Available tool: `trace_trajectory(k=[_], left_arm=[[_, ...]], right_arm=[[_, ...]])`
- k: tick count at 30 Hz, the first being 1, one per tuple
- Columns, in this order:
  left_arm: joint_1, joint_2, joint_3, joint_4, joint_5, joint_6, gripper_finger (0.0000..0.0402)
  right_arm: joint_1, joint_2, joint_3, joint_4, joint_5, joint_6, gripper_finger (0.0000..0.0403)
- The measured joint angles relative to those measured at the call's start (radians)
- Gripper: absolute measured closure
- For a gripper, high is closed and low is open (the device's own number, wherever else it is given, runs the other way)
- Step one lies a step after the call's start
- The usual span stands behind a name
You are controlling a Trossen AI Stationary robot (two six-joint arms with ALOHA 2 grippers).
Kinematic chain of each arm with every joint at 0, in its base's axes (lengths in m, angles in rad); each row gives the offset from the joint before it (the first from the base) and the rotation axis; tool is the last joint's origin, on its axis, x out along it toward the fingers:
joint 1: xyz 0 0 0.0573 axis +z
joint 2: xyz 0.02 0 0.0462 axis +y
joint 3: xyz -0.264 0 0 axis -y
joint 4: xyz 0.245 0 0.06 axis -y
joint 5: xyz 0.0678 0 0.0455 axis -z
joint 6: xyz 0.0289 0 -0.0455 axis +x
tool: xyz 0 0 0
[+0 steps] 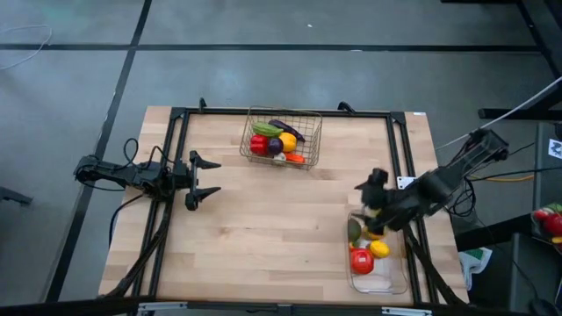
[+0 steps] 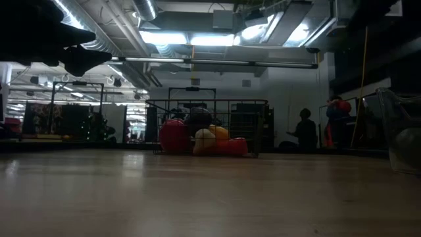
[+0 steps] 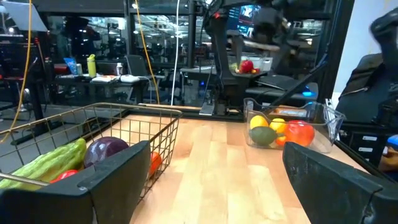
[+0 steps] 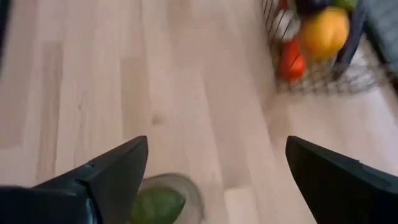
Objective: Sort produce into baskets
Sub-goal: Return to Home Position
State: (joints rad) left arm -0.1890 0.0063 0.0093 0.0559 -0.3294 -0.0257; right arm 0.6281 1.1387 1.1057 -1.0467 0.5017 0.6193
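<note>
The wire-mesh basket [image 1: 281,136] stands at the table's far middle with green, red, purple, yellow and orange produce [image 1: 274,143] in it. The clear tray [image 1: 392,279] lies at the near right, holding a green piece [image 4: 155,205], a yellow one [image 1: 379,249] and a red one [image 1: 362,260]. My right gripper [image 1: 371,195] hangs open above the tray's far end, tipped downward, with nothing between its fingers [image 4: 216,149]. My left gripper [image 1: 204,178] waits open and level at the table's left, pointing across the table [image 3: 216,152].
A dark metal frame [image 1: 290,111] runs along the table's far edge and down both sides. Bare wood lies between the basket [image 3: 93,143] and the tray [image 3: 286,127]. Beyond the table, a bin with more produce [image 1: 549,219] sits at the right, and a person [image 2: 304,130] sits far off.
</note>
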Motion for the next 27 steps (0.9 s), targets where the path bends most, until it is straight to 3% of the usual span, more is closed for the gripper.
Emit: trace_trajectory(k=[4, 10, 17, 27], left_arm=[[0.0, 0.0, 0.0, 0.0, 0.0, 0.0, 0.0039], [0.0, 0.0, 0.0, 0.0, 0.0, 0.0, 0.0039], [0.0, 0.0, 0.0, 0.0, 0.0, -0.001, 0.0039], [0.0, 0.0, 0.0, 0.0, 0.0, -0.001, 0.0039]], right_arm=[[0.0, -0.196, -0.107, 0.136, 0.035, -0.087, 0.004], [-0.002, -0.537, -0.395, 0.58, 0.028, -0.271, 0.0069], [-0.057, -0.762, -0.713, 0.955, -0.11, -0.39, 0.01], [-0.263, -0.91, -0.843, 0.995, -0.278, -0.403, 0.0152]])
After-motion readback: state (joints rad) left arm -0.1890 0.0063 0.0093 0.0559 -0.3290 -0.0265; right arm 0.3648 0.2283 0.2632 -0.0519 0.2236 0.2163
